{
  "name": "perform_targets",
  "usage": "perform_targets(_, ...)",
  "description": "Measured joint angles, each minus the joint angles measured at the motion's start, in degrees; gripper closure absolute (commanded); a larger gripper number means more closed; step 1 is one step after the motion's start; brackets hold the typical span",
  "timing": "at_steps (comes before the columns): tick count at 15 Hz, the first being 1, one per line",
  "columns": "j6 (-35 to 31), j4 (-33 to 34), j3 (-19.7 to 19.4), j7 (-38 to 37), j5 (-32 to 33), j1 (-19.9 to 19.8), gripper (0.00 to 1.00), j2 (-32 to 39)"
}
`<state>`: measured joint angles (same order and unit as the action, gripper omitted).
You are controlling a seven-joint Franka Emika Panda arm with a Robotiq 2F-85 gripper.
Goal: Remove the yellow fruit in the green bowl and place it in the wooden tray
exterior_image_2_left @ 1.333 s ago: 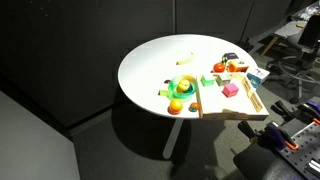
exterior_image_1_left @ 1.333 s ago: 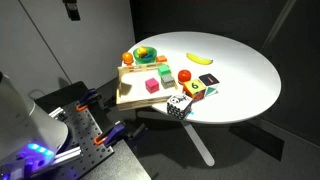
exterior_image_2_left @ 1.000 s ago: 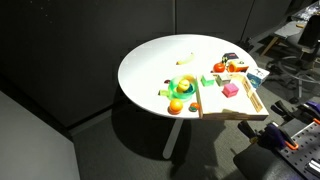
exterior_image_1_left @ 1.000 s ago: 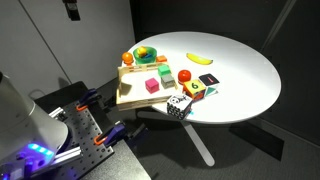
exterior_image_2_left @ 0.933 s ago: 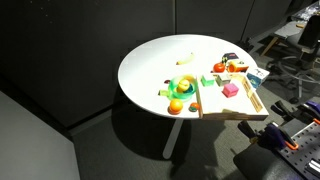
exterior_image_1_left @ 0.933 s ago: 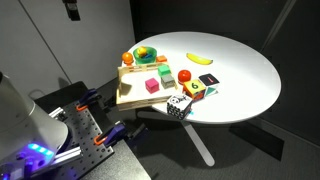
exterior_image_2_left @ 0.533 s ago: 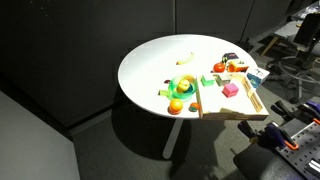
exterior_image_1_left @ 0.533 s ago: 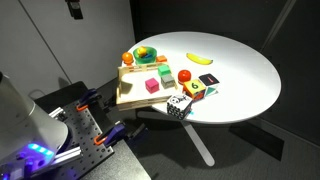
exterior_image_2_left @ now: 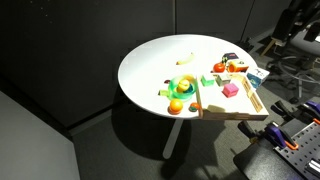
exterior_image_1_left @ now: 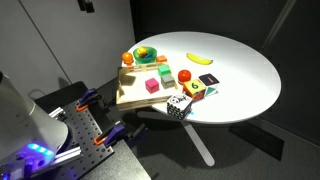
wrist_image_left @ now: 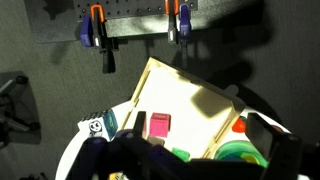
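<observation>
Claw (wrist_image_left: 205, 152): in the wrist view its dark, blurred fingers (wrist_image_left: 288, 150) stand apart with nothing between them, high above the wooden tray (wrist_image_left: 195, 100). The tray holds a pink block (wrist_image_left: 158, 124). The green bowl (exterior_image_1_left: 146, 55) sits on the white desk (exterior_image_1_left: 240, 75), touching the tray's far edge. The yellow fruit (exterior_image_1_left: 143, 52) lies inside the bowl in both exterior views. An orange fruit (exterior_image_1_left: 127, 58) rests just beside the bowl, and a banana (exterior_image_1_left: 200, 58) lies apart on the desk
</observation>
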<state>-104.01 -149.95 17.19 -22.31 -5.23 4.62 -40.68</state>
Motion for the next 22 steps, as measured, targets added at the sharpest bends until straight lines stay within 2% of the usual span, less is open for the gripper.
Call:
perform_targets(6,-2.5,6.0,0.4,0.1,0.0,1.2,0.0,8.2)
perform_targets(15,-2.5,17.5,0.4,2.2,0.1,3.5,0.0,20.8)
perform_targets(22,-2.8,25.4,0.4,5.0,4.6,5.0,0.0,28.5)
